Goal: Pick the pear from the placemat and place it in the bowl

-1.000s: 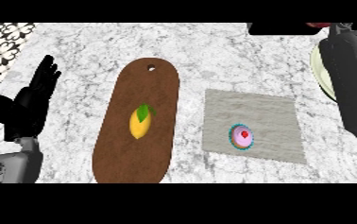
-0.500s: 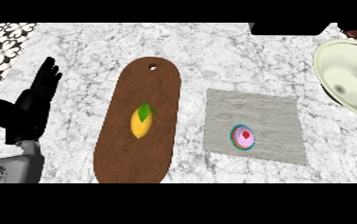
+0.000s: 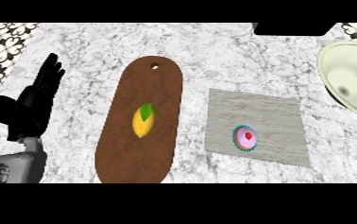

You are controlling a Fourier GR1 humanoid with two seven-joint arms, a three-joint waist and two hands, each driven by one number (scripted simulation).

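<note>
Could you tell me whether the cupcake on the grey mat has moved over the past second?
No. The cupcake sits at the same lower spot on the grey mat, just as before.

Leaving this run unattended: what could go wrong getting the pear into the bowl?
The pear lies on the brown board, while the grey mat holds a cupcake; a reach toward the mat might grab the wrong thing. The bowl sits partly out of view at the right edge, past the cupcake, so a low carry could knock it.
</note>
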